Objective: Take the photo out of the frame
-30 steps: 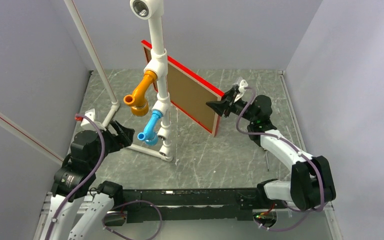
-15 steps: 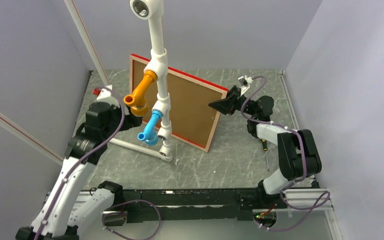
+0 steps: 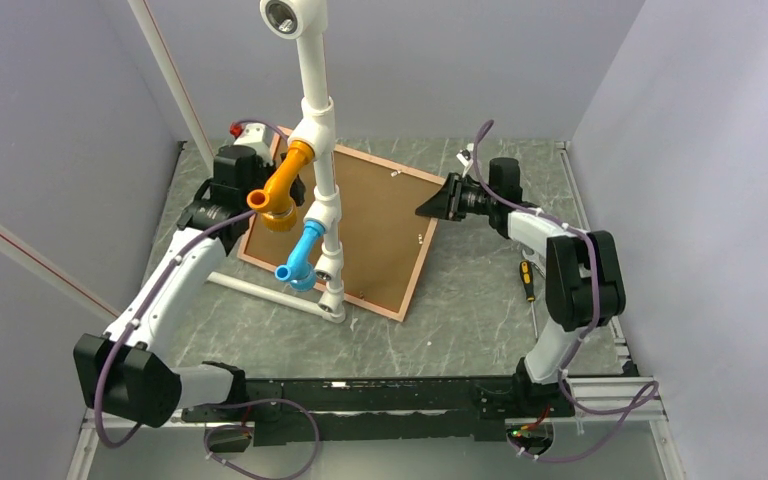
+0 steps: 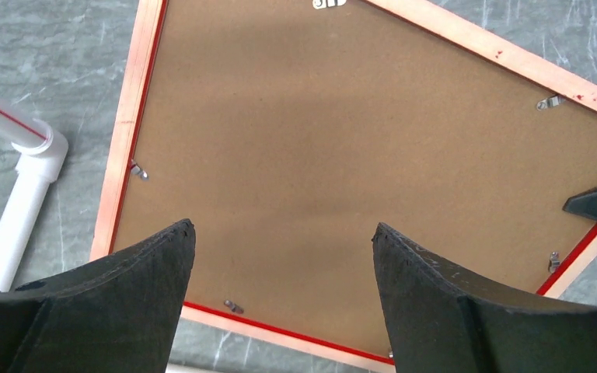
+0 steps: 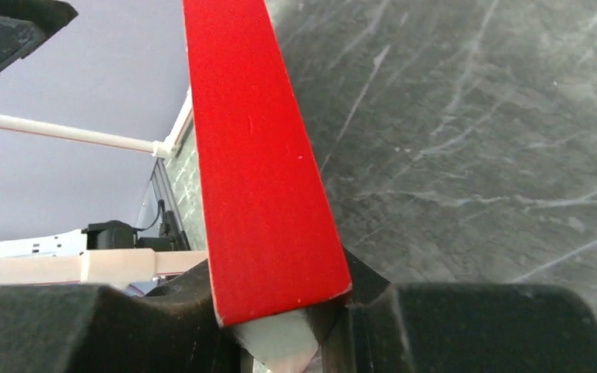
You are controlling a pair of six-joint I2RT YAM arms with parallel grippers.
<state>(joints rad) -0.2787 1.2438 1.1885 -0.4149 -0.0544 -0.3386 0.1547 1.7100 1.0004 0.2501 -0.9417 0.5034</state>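
Right gripper [image 3: 432, 210] pinches corner of thin red rectangular picture frame [image 5: 256, 155]; left gripper [image 4: 280, 256] gapes empty over brown backing board [image 4: 357, 171]. Shallow pinch could slip, dropping frame.

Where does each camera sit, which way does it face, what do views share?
Top external: above, behind the bases, looking down on the grey marbled table; both arms show.
Left wrist: on left arm, facing down at the thin red picture frame's brown back; open left gripper below.
Right wrist: looks along the frame's red edge, clamped in the right gripper.
All three show the frame.
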